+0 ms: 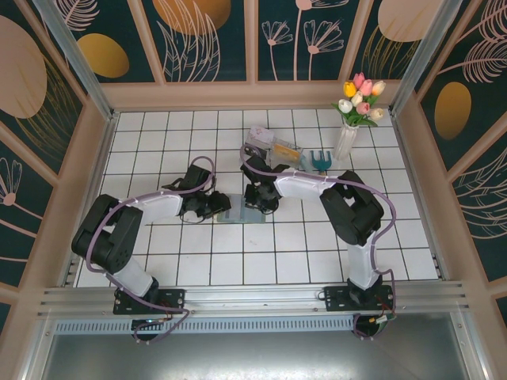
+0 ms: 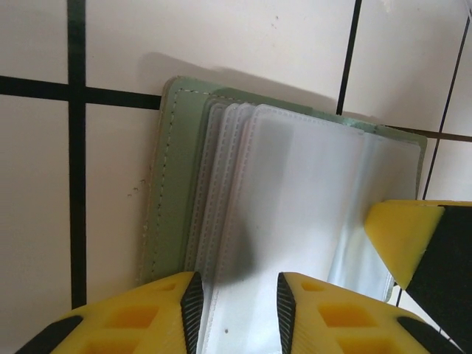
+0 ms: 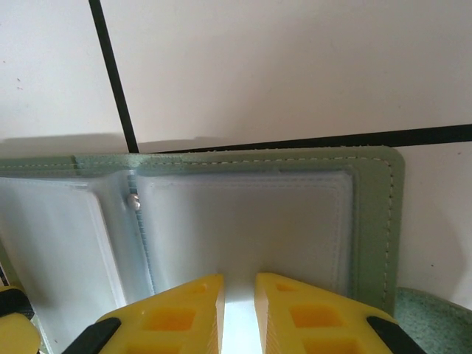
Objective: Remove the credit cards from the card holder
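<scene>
Nearest the lens, right wrist view: yellow fingers of the right hand (image 3: 238, 295), almost together, with a pale strip of clear sleeve showing between them, so it does not yet grip the holder (image 3: 372, 221). The holder lies open and flat on the white-tiled tabletop (image 1: 380, 237), about mid-table, between the two hands. Its green stitched far edge runs just short of a dark grout line. Left wrist view: the left hand (image 2: 236, 295) sits over the stacked sleeves, fingers a little apart; cannot tell whether they pinch a leaf. At least three sleeve edges are fanned beside the green cover. The sleeves are cloudy, so cannot tell what they hold. One yellow fingertip of the right hand intrudes at that view's right side, close to the left hand. Behind the right arm, toward the far wall: one clear tray (image 1: 265, 146), one teal fork (image 1: 320, 161) beside it, and one vase (image 1: 346, 141) of tulips. All are apart from the holder. Bare tiles lie to the left and on the near side. Panel walls close three sides. Count: two arms, one holder.
</scene>
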Motion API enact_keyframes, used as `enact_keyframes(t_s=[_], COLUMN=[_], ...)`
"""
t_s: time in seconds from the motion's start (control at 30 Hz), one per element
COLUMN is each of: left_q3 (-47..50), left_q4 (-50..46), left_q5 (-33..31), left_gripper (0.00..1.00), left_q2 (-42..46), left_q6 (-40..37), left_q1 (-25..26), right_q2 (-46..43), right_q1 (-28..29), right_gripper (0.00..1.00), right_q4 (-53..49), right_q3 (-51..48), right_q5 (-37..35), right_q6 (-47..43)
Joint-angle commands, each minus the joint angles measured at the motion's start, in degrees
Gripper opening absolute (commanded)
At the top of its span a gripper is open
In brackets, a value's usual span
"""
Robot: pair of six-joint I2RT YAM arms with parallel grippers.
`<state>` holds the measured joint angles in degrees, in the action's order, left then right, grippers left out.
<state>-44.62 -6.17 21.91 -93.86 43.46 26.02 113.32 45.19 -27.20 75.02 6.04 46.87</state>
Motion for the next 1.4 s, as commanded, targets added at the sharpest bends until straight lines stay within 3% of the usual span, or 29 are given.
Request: enact_keyframes(t_s=[0.0,0.27,0.7,1.03,1.37], left_q3=[-0.86,-1.95,-1.63,-1.91,-5.60], left_q4=[0.03,0.50,3.10,11.32,13.63], left_q5=[3.53,9.15,11.11,16.11,14.01], left_gripper=[0.37,0.34,0.32,0.34,0.40], left_q2=[-2.34,-2.29,-1.52,-1.26,-6.75], left_q6=[-1.78,-4.43,-4.07,0.39,3.30], left_q1=[-0.27,-0.27,-0.29,1.91,7.26], right_q2=[2.86,2.63,-1.58,-17.39,-30.44], right_q1=[-0.10,-0.10,-0.78,-2.60,-3.94], right_gripper=[0.22,0.22,0.21,0.27,0.32], right_q4=[-1.01,1.47,5.90,13.85,15.24], right_q3=[-2.34,-4.04,-6.91,-13.96,-21.72], right_q5=[-0.56,1.83,3.24,0.03,-6.39], right_q6=[-0.14,0.17,1.52,5.10,8.93])
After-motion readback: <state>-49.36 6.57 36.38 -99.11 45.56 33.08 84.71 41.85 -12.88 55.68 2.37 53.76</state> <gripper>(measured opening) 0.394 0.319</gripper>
